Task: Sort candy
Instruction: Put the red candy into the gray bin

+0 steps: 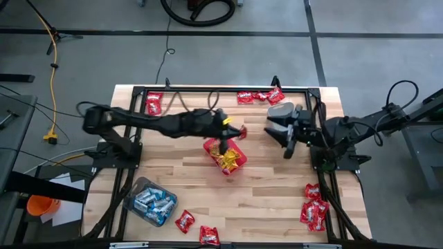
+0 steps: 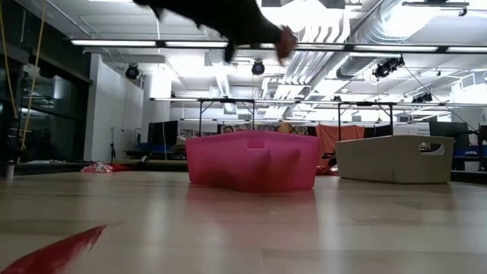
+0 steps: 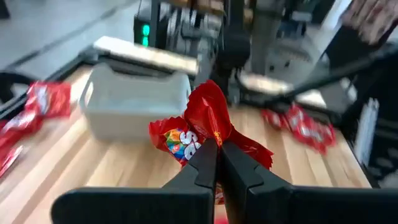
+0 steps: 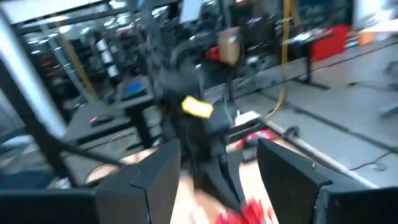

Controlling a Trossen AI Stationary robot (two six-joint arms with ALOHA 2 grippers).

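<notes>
My left gripper (image 1: 230, 135) hangs above the red square bin (image 1: 225, 158), shut on a shiny red candy packet (image 3: 208, 124). In the low view the left gripper (image 2: 255, 34) is high above the bin (image 2: 251, 160), with the packet (image 2: 287, 42) at its tip. Yellow packets (image 1: 226, 161) lie in the bin. My right gripper (image 1: 287, 142) waits open near the table's right side, beside the grey tub (image 1: 279, 111), and touches nothing. More red packets (image 1: 315, 207) lie loose on the table. My left gripper pinches the red packet between its two fingers (image 3: 202, 165), on the crumpled wrapper near its lower edge (image 3: 214, 138). The packet is lifted clear of the table and the bin and stands out past the fingertips.
A clear tub (image 1: 151, 200) of blue-and-white packets stands at the near left. Red packets lie at the far edge (image 1: 259, 95), far left (image 1: 154, 104), near edge (image 1: 197, 228) and near right. The grey tub (image 2: 396, 158) stands right of the bin in the low view.
</notes>
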